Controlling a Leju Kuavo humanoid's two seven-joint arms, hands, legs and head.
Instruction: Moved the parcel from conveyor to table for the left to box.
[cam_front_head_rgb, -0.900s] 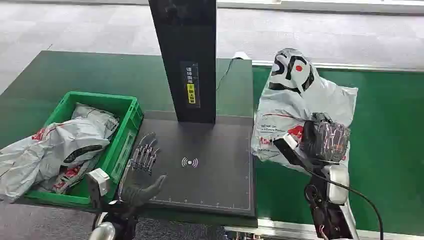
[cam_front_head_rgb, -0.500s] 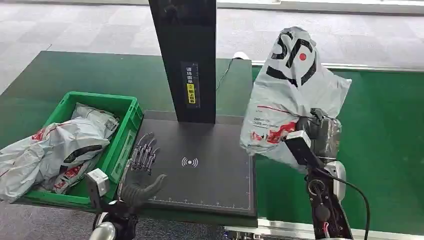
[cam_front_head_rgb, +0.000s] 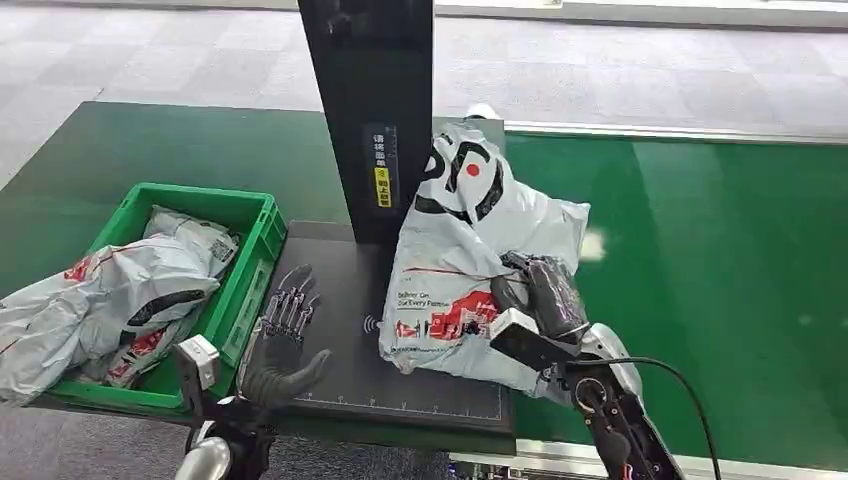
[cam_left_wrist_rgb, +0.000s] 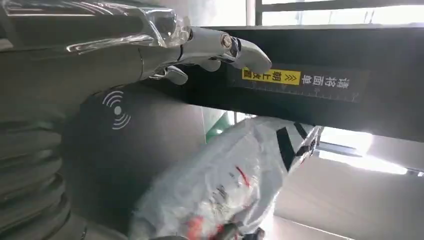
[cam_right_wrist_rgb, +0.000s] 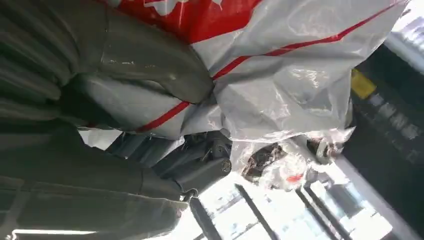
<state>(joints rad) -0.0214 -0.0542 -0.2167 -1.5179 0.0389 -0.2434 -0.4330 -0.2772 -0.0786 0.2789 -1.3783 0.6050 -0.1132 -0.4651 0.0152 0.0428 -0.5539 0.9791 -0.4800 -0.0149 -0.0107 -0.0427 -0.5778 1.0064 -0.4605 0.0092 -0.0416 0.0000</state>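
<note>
- Parcel (cam_front_head_rgb: 455, 270) in grey plastic wrap now sits over the right part of the dark scanner pad (cam_front_head_rgb: 340, 375) on the table (cam_front_head_rgb: 150, 150), leaning close to the black upright post (cam_front_head_rgb: 370, 110); whether its underside rests fully on the pad or hangs a little above it cannot be told.
- Right robot hand (cam_front_head_rgb: 535, 295) grips the parcel at its near right side; in the right wrist view the thumb (cam_right_wrist_rgb: 150, 65) presses into the wrinkled wrap (cam_right_wrist_rgb: 280, 85).
- Left robot hand (cam_front_head_rgb: 285, 335) lies released, fingers spread, at the left near part of the pad, well apart from the parcel and holding nothing.
- Judging from this, the carry from the conveyor (cam_front_head_rgb: 720, 280) looks nearly complete: the parcel is partly over the table, its right part still over the green belt.
- What is left, as a judgement: the right robot hand has to let go and clear away, then the left robot hand has to take the parcel and put it in the green crate (cam_front_head_rgb: 245, 260).
- That crate stands at the left of the pad and already holds other grey bagged parcels (cam_front_head_rgb: 120, 290), which spill over its left rim, so room inside seems tight.
- Standing in the way: the post just beside the parcel on its far left, and the right arm lying across the parcel's near side.
- Soft wrap will likely sag and slip when regrasped.
</note>
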